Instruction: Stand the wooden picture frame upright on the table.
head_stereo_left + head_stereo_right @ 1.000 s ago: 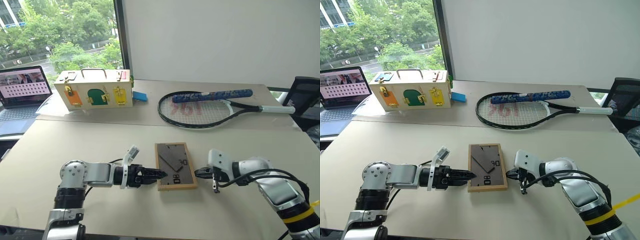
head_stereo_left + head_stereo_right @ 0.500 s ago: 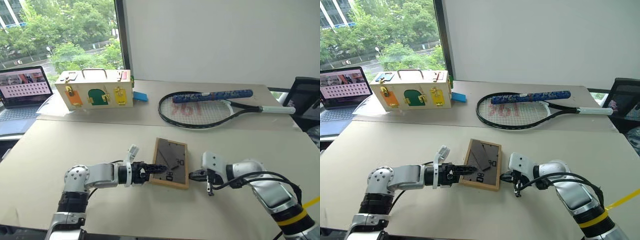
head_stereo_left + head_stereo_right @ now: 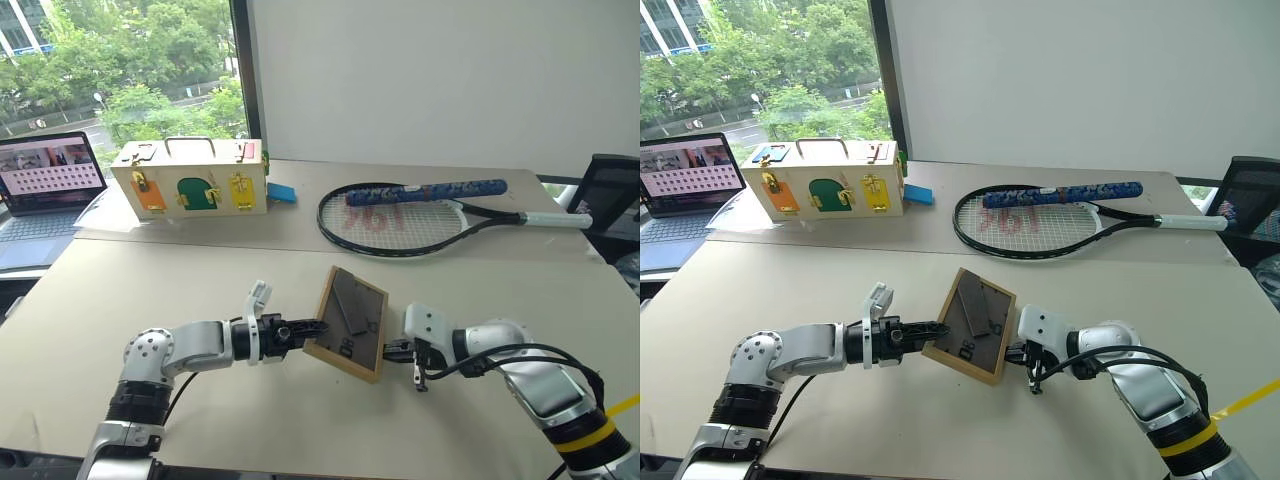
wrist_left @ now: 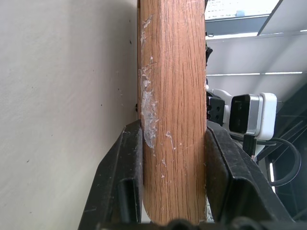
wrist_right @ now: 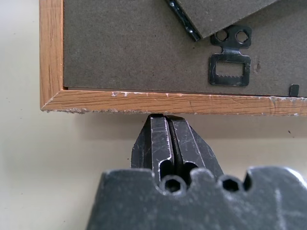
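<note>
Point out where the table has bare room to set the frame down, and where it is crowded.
Bare table lies between the wooden picture frame and the latch box, and the near edge is bare too. It is crowded at the frame, between the left gripper and the right gripper, and by the tennis racket.

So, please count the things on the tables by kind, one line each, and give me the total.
Wooden picture frame: 1
Cream wooden box with coloured doors: 1
Tennis racket: 1
Laptop: 1
Small blue object beside the box: 1
Total: 5
</note>
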